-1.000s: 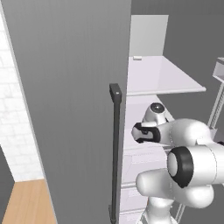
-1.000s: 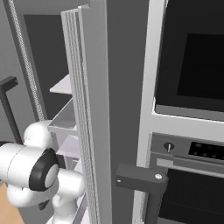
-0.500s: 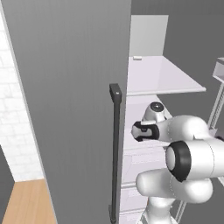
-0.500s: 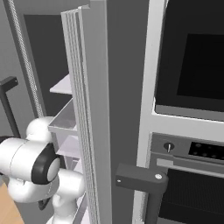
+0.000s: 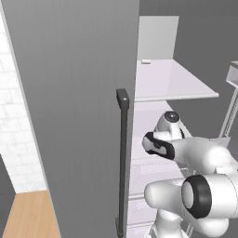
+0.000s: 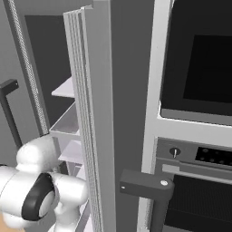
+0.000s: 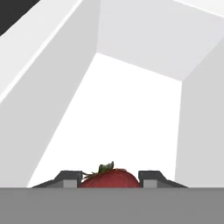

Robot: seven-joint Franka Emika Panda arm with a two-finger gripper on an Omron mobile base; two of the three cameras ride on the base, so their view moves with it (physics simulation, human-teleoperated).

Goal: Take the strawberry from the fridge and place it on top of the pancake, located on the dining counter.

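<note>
The strawberry [image 7: 111,178], dark red with a small green stalk, lies on the white floor of a fridge compartment. My gripper [image 7: 110,176] is around it, one dark fingertip [image 7: 70,177] pressed to each side of the fruit. The fridge [image 5: 69,116] stands open, and my arm's wrist [image 5: 159,144] reaches past the door's edge onto a middle shelf. The pancake and the dining counter are out of view.
White compartment walls [image 7: 48,109] close in on both sides of the hand. The grey door's dark bar handle [image 5: 123,158] stands just left of my arm. An upper white shelf [image 5: 172,83] hangs above. The other door's edge [image 6: 90,113] and a black built-in oven [image 6: 199,68] are at right.
My arm's elbow has sunk a little and drifted slightly left, while the wrist has stayed inside the fridge. Doors and shelves have not moved.
</note>
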